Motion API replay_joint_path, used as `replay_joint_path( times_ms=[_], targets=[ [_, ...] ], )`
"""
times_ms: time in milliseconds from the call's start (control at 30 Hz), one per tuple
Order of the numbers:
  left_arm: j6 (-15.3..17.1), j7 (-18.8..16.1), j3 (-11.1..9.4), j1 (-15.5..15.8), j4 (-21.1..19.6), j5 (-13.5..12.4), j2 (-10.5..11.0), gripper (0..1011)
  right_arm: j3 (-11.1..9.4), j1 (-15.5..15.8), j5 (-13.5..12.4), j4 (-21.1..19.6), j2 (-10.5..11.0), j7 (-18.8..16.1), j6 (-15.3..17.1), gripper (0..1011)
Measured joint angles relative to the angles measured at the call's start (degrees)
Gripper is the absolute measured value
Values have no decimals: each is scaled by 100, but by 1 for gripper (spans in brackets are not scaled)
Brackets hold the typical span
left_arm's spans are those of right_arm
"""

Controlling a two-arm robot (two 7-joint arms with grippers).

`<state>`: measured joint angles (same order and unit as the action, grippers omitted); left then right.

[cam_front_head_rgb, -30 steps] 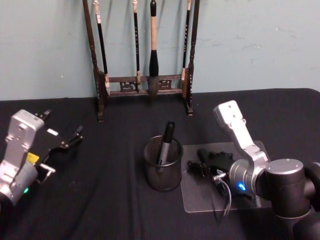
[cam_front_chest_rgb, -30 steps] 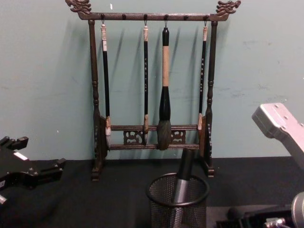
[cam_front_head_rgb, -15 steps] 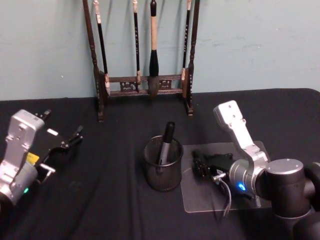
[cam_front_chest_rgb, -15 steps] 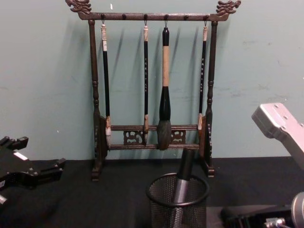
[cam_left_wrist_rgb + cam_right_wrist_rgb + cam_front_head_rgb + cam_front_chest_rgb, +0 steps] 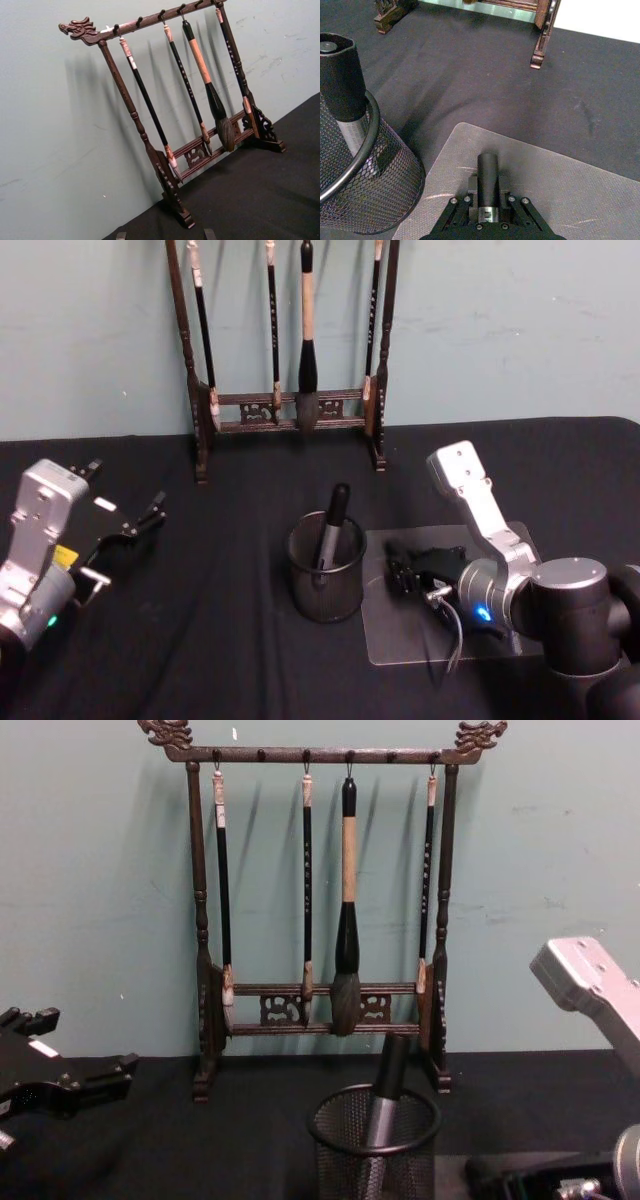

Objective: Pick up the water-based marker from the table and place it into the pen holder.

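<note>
Right hand (image 5: pixel 394 575) beside marker (image 5: pixel 331 520) in holder (image 5: pixel 303 590)

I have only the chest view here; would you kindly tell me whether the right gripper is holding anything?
Observer: Yes; the right wrist view shows the right gripper shut on a black cylindrical marker.
Operator: Thank you. Where is it relative to the round black wire-mesh pen holder?
Observer: In the head view it sits low over a grey translucent mat, on the pen holder's right and apart from it.
Operator: And the left gripper?
Observer: Its fingers are open and empty, parked over the left side of the black cloth table.
</note>
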<state>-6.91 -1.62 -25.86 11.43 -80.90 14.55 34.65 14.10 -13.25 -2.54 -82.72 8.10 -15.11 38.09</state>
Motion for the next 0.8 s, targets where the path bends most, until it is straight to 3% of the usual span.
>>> replay_joint_path(
  times_ms=[67, 233, 333, 433, 567, 733, 800],
  targets=[
    [0, 0, 0, 0, 0, 0, 0, 1001, -11, 7, 5, -1, -4, -1, -21, 237],
    [0, 0, 0, 0, 0, -1, 0, 1001, -122, 112, 45, -94, -76, 72, -707, 237],
    [0, 0, 0, 0, 0, 0, 0, 1001, -144, 133, 39, -110, -93, 93, -941, 237],
    [0, 0, 0, 0, 0, 0, 0, 1001, -198, 133, -32, -129, -120, 145, -1360, 237],
    [0, 0, 0, 0, 0, 0, 0, 1001, -221, 110, -67, -132, -128, 177, -1527, 237],
    [0, 0, 0, 0, 0, 0, 0, 1001, -276, -58, -245, -89, -184, 233, -2114, 237],
    [0, 0, 0, 0, 0, 0, 0, 1001, -276, -94, -287, -75, -195, 230, -2210, 237]
  ],
)
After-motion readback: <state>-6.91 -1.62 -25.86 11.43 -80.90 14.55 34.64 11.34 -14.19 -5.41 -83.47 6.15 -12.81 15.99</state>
